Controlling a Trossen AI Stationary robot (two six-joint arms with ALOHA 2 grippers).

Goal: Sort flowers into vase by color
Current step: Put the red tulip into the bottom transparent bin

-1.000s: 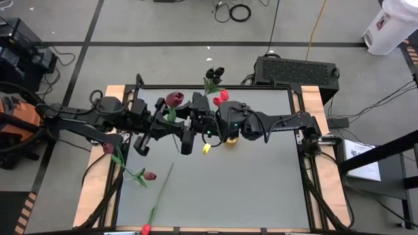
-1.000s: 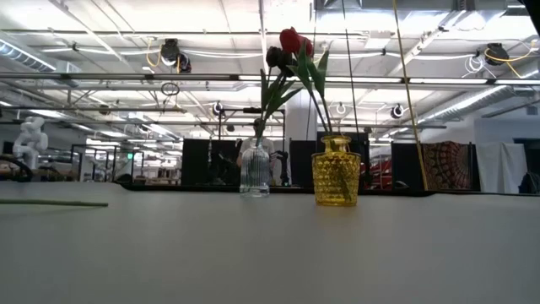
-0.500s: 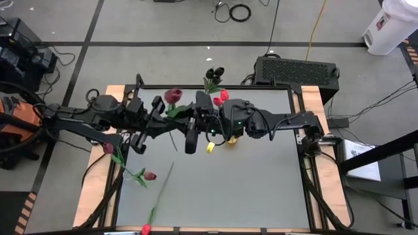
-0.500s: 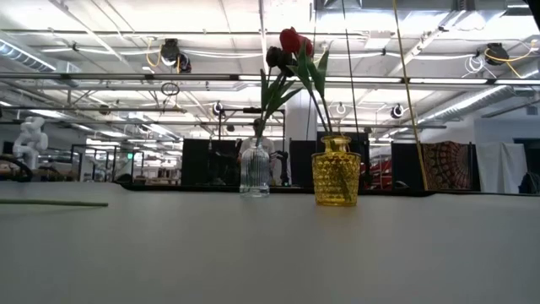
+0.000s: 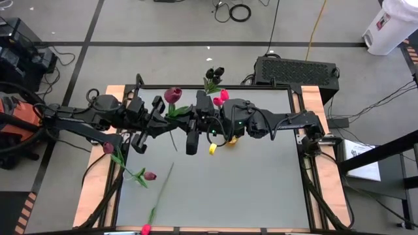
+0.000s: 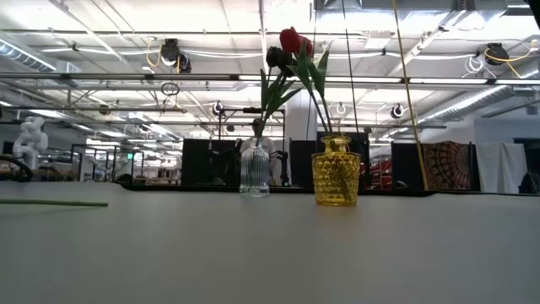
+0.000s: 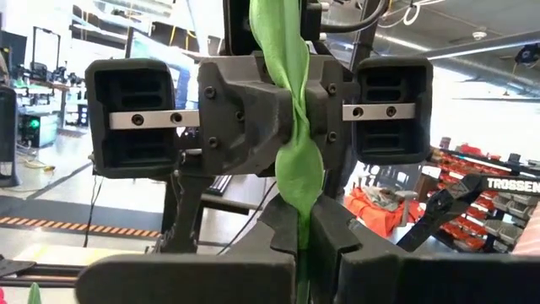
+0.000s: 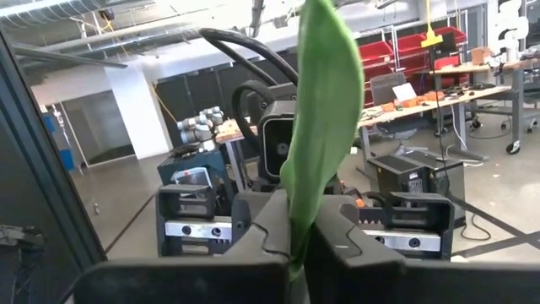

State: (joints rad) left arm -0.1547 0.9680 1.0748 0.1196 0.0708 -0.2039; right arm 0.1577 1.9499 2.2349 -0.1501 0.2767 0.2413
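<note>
Tulip [image 5: 173, 96] held in mid-air above the table [image 5: 261, 189]; right gripper [image 5: 191, 134] just clamped its leaf, left gripper [image 5: 159, 121] still pinches the stem. Handover underway; left can release.

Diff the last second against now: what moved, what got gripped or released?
The right gripper closed on the maroon tulip's leaf, so both grippers now pinch it; the left gripper kept its hold. The maroon tulip and left arm drifted slightly toward the table's far edge. Unchanged: yellow vase, clear vase, loose flowers on the table.
</note>
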